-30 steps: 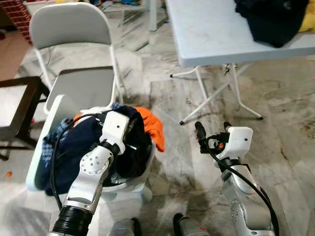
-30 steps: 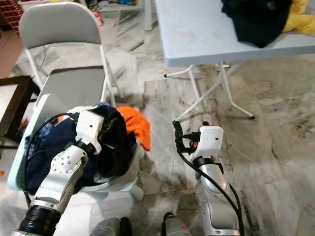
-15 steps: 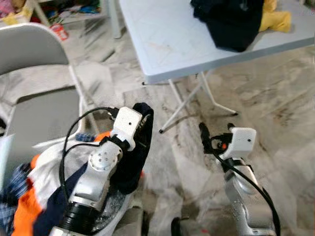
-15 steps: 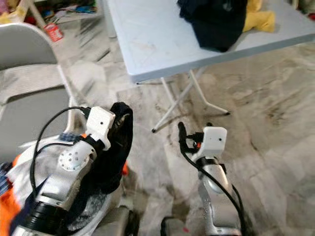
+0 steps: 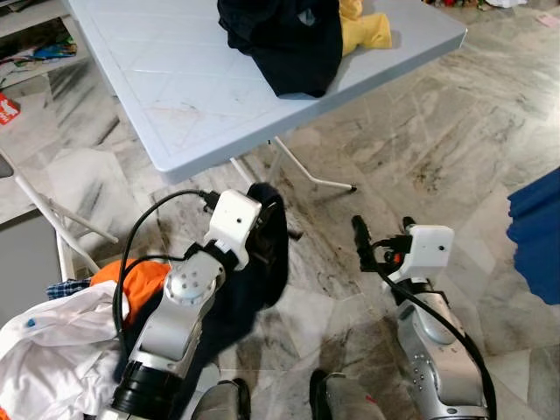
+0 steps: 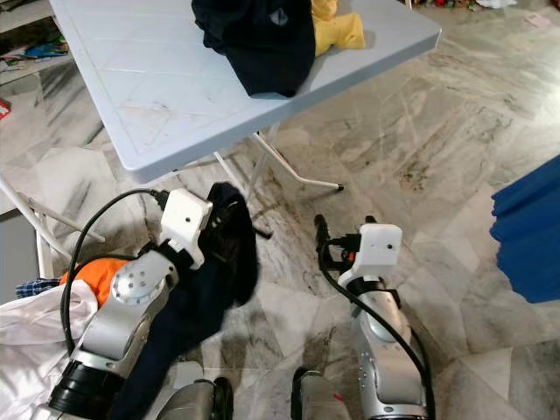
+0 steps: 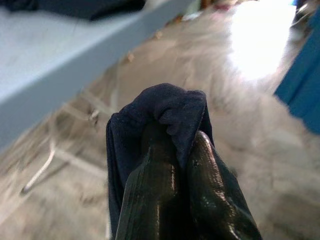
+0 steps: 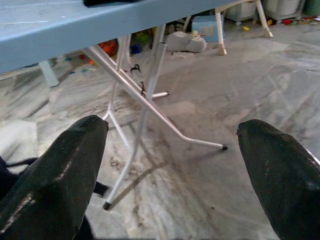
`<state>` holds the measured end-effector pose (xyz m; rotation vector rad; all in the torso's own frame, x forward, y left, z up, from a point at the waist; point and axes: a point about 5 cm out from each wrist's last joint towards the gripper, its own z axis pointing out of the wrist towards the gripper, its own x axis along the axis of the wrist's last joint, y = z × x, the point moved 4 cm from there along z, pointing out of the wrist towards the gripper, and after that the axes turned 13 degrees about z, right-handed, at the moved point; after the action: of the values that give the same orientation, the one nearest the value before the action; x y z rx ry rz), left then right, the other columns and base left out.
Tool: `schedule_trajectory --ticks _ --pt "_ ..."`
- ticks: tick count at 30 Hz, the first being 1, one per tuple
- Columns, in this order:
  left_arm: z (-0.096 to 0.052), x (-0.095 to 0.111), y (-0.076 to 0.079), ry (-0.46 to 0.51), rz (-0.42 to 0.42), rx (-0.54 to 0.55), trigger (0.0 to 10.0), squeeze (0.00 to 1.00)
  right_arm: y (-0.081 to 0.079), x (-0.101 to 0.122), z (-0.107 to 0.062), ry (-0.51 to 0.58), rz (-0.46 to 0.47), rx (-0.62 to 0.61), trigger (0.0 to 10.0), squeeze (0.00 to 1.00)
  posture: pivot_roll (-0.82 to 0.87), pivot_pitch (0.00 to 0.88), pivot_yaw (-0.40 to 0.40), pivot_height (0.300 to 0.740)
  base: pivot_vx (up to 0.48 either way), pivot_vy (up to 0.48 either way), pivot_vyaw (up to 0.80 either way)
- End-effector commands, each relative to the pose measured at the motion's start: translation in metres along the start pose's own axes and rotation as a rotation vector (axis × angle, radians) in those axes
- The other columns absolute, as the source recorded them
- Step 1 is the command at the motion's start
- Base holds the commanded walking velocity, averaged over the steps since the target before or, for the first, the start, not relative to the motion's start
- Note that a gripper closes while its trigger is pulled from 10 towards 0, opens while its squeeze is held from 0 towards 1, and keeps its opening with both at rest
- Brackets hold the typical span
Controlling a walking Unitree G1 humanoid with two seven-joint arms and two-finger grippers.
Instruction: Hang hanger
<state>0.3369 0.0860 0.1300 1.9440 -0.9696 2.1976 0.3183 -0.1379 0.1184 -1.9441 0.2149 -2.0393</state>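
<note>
Moved sideways since earlier: dark garment, partly out of laundry pile | left claw pinched on fold, 9 o'clock | right claw agape, empty | soft, limp, light; regrip at collar.

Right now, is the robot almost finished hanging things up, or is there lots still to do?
Only an early step looks done: the left pincer is shut on a dark navy garment, pulled partly out of the laundry pile beside it. The right pincer is open, holding nothing, near the folding table. I can make out no hanger or rail, so the hanging itself is all still left.
</note>
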Motion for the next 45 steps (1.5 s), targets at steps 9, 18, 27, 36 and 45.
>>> schedule_trajectory --ticks 9,18,27,36,45 --pt "-0.004 -0.007 0.000 -0.023 -0.005 0.006 10.0 0.00 0.001 -0.003 0.000 -0.021 -0.003 0.015 10.0 0.00 -0.06 0.225 0.031 0.740 0.000 0.000 0.00" --pt "-0.008 -0.022 0.002 -0.061 -0.005 0.009 10.0 0.00 0.007 -0.002 -0.002 -0.023 -0.011 -0.012 10.0 0.00 -0.08 0.227 0.028 0.740 0.000 0.000 -0.14" --pt "-0.006 -0.026 0.010 -0.065 -0.048 -0.003 10.0 0.00 0.009 -0.001 -0.004 -0.025 -0.019 -0.016 10.0 0.00 -0.09 0.226 0.020 0.740 0.000 0.000 -0.80" --pt "-0.005 -0.032 0.014 -0.079 -0.096 0.002 10.0 0.00 0.011 0.000 -0.004 -0.028 -0.026 -0.017 10.0 0.00 -0.10 0.223 0.007 0.740 0.000 0.000 -0.77" --pt "-0.004 -0.034 0.018 -0.082 -0.129 0.007 10.0 0.00 0.012 0.000 -0.004 -0.034 -0.032 -0.012 10.0 0.00 -0.11 0.222 -0.002 0.740 0.000 -0.086 -0.30"
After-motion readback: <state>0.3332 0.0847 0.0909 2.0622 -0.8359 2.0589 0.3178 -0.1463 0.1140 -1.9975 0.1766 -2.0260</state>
